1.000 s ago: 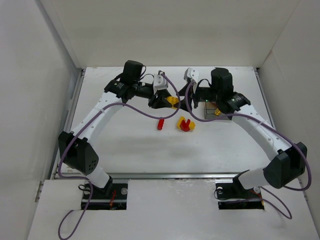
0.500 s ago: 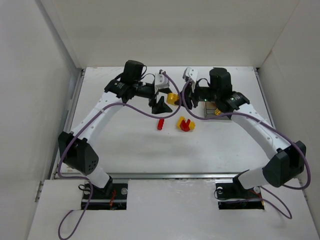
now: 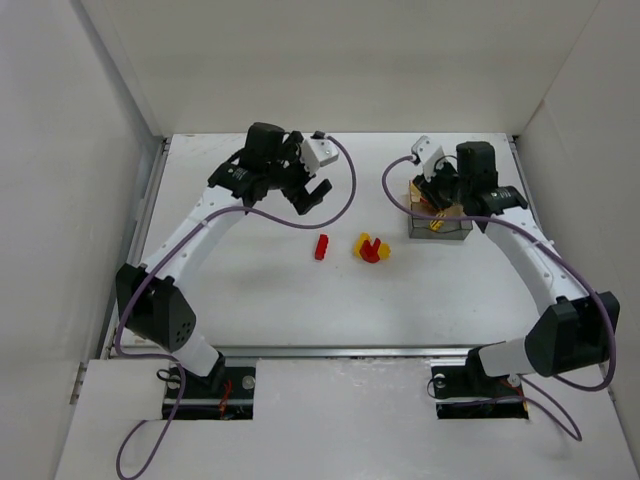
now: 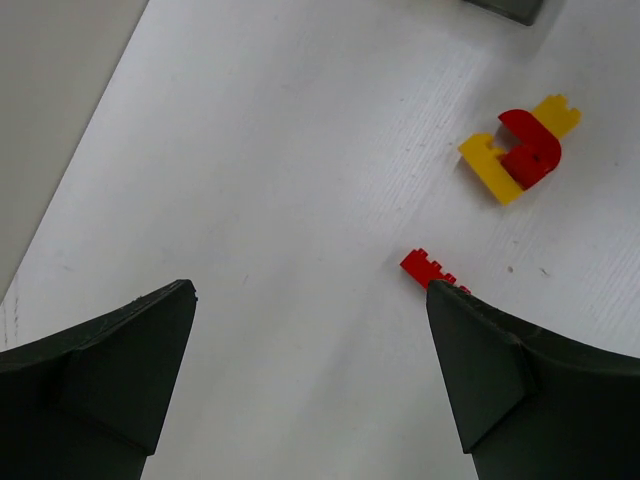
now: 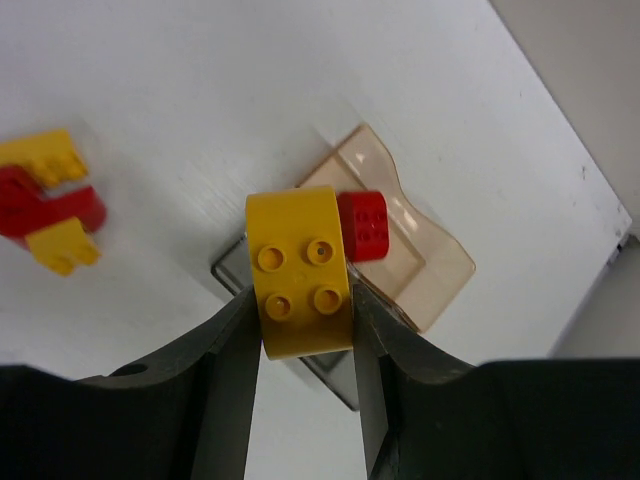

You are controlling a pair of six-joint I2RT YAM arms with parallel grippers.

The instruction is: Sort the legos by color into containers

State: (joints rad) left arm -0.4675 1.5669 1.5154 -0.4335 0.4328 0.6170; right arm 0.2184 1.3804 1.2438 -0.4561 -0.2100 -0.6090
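Observation:
My right gripper (image 5: 303, 300) is shut on a yellow lego (image 5: 300, 265) with four studs, held above the two adjoining containers. One red lego (image 5: 362, 225) lies in the beige tub (image 5: 425, 260); the grey tub (image 5: 335, 378) sits partly under the fingers. In the top view the right gripper (image 3: 440, 198) hangs over the containers (image 3: 458, 232) at the right. A single red lego (image 3: 321, 246) and a red-and-yellow clump (image 3: 370, 248) lie mid-table. My left gripper (image 3: 311, 190) is open and empty, up-left of them. From the left wrist, the red lego (image 4: 425, 268) peeks past the right finger (image 4: 500, 370).
White walls enclose the table on the left, the back and the right. Purple cables loop from both wrists over the middle. The clump (image 4: 520, 150) lies beyond the left gripper (image 4: 310, 292), and shows at the left edge for the right wrist (image 5: 50, 210).
The left gripper opened and let go of the yellow lego, then drew back left. The right gripper closed on that lego and carried it right, over the containers.

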